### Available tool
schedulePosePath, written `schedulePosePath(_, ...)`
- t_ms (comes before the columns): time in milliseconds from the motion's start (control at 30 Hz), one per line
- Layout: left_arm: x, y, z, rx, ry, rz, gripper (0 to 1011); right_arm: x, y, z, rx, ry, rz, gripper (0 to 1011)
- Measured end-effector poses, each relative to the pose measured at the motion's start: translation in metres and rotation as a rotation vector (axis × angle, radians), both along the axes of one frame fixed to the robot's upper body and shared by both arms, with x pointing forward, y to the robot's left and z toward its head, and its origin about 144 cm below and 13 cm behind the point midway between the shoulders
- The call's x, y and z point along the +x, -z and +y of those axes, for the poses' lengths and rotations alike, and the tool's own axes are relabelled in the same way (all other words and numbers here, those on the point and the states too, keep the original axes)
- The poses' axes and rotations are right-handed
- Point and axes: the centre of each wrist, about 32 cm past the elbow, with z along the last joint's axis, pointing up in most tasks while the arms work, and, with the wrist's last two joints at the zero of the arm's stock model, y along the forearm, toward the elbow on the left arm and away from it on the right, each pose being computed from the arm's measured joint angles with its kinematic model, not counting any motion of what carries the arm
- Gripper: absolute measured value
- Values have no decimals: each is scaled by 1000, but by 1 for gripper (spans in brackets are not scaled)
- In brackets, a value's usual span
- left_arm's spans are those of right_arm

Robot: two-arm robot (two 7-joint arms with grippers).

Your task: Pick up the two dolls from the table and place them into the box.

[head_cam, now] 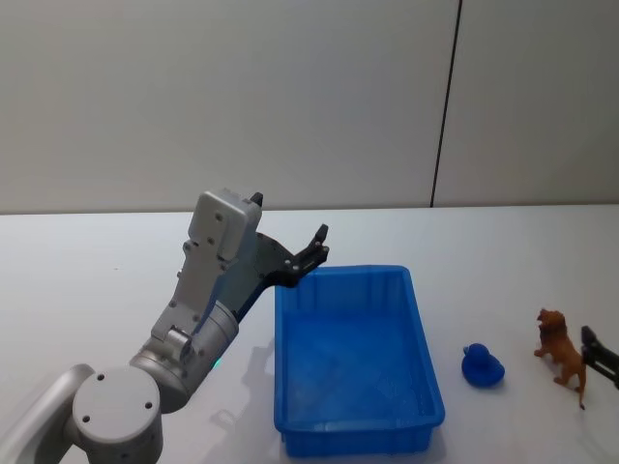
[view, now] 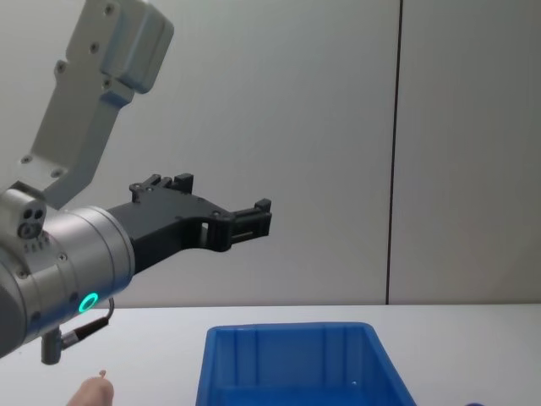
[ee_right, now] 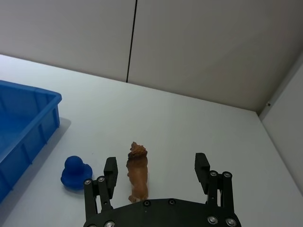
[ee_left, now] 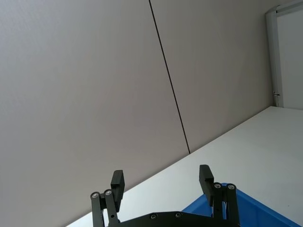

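Centring the right gripper on the brown doll should come first — its spread jaws point at it off-middle — while the left gripper hangs, jaws spread, above the box.

Soft, even light from overhead fills every view, bright on the white desk and the pale wall. Faint, blurry-edged shadows lie on the desk beside the blue box and under the left arm. A small green ring on that arm glows clearly.
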Motion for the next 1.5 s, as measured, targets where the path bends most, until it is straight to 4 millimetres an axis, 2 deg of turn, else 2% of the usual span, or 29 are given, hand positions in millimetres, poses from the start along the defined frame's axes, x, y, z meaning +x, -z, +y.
schedulePosePath(467,0,0,0,0,0,0,1001,29,12,12,-31,6,93,1001)
schedulePosePath(1000,0,0,0,0,0,0,1001,69,41,23,-37,48,207,1001)
schedulePosePath(1300,0,0,0,0,0,0,1001,84,55,29,-33,30,250,1001)
schedulePosePath(1500,0,0,0,0,0,0,1001,90,60,31,-32,22,268,870)
